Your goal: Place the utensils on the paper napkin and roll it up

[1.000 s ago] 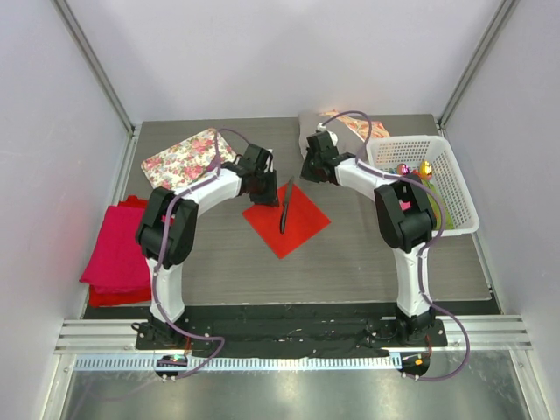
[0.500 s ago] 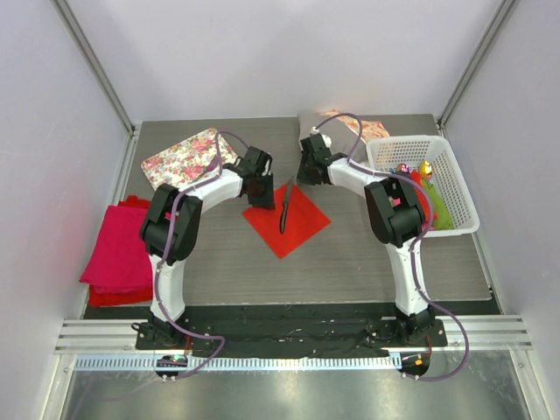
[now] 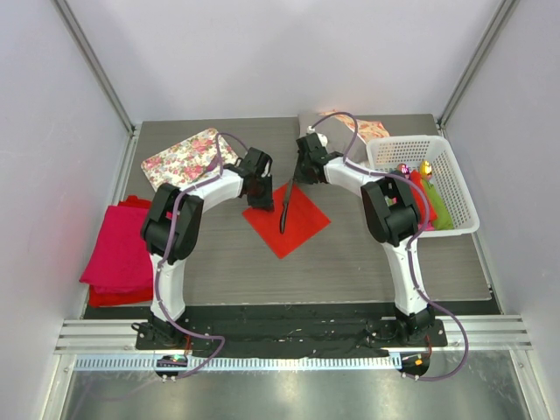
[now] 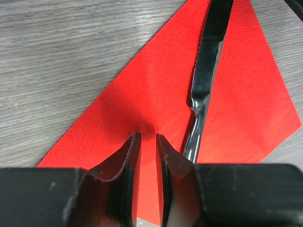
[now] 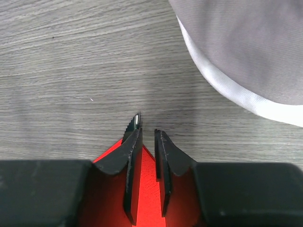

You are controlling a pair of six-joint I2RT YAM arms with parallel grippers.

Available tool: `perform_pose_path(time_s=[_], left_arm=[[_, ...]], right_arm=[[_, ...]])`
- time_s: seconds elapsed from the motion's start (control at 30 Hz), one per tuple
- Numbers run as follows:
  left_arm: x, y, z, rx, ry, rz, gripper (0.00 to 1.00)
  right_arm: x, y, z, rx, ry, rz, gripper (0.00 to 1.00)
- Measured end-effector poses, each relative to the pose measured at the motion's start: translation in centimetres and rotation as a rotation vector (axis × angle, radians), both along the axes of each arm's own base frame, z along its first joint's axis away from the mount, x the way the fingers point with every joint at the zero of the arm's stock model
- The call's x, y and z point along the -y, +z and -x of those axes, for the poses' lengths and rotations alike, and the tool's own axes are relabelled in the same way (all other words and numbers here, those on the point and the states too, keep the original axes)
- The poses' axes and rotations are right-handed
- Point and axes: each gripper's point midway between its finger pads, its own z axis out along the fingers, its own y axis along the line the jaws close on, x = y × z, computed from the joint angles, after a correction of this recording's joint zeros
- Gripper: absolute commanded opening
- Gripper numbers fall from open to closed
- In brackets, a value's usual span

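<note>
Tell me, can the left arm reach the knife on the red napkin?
Probably yes. The left gripper is over the paper napkin, right beside the knife, with nothing between them.

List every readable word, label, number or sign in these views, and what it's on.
None readable in any view.
Paper napkin, knife, floral tray: no text or markings show.
Items in the white basket: too small to tell whether they carry labels.
</note>
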Motion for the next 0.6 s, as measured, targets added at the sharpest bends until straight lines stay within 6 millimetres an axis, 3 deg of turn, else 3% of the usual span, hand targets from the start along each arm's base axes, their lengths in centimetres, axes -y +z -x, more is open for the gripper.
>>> perform_pose_path(time_s=[0.6], left_arm=[[-0.03,-0.07,0.00,-0.001,0.001,-0.001,0.21]], right_arm=[[-0.01,-0.04,-0.17,0.020,-0.004,0.106,0.25]])
